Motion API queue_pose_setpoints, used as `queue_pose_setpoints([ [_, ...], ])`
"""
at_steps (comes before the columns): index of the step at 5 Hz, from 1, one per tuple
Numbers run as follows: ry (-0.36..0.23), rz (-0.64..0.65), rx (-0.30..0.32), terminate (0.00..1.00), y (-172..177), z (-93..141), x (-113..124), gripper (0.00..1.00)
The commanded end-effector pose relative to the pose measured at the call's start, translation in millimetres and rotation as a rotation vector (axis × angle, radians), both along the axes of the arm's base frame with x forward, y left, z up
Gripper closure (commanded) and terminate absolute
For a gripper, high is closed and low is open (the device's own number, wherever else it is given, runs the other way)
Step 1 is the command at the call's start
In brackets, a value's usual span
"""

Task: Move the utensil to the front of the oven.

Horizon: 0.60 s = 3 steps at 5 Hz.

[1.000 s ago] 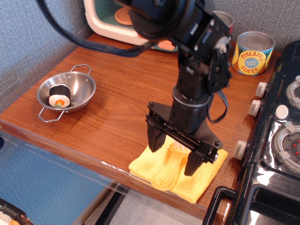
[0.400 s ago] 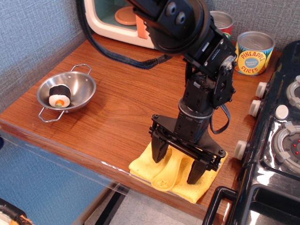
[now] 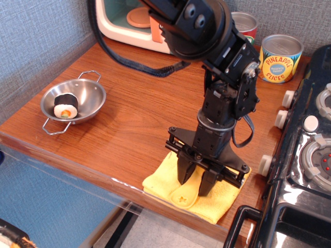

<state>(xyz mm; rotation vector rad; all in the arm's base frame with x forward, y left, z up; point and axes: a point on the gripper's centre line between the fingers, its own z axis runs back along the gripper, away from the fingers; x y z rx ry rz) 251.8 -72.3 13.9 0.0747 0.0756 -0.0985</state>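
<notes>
The hand (image 3: 195, 182) is clamped narrow on the yellow brush (image 3: 184, 193), which lies on the yellow cloth (image 3: 161, 179) at the table's (image 3: 134, 119) near edge, well apart from the far oven (image 3: 116, 19).

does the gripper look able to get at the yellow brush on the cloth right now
Probably yes. The gripper is right down over the brush, jaws close on either side of its handle on the yellow cloth. Nothing lies between them. Whether they actually pinch it is unclear from this view.
</notes>
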Motion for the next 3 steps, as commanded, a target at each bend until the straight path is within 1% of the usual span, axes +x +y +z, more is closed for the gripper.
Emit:
queue_pose_setpoints([
  [1, -0.099, -0.02, -0.04, 0.0, 10, 32, 7, 1.0],
  [2, -0.209, -0.004, -0.068, 0.0, 36, 72, 25, 1.0],
  [3, -0.239, 0.049, -0.071, 0.0, 71, 88, 51, 1.0],
])
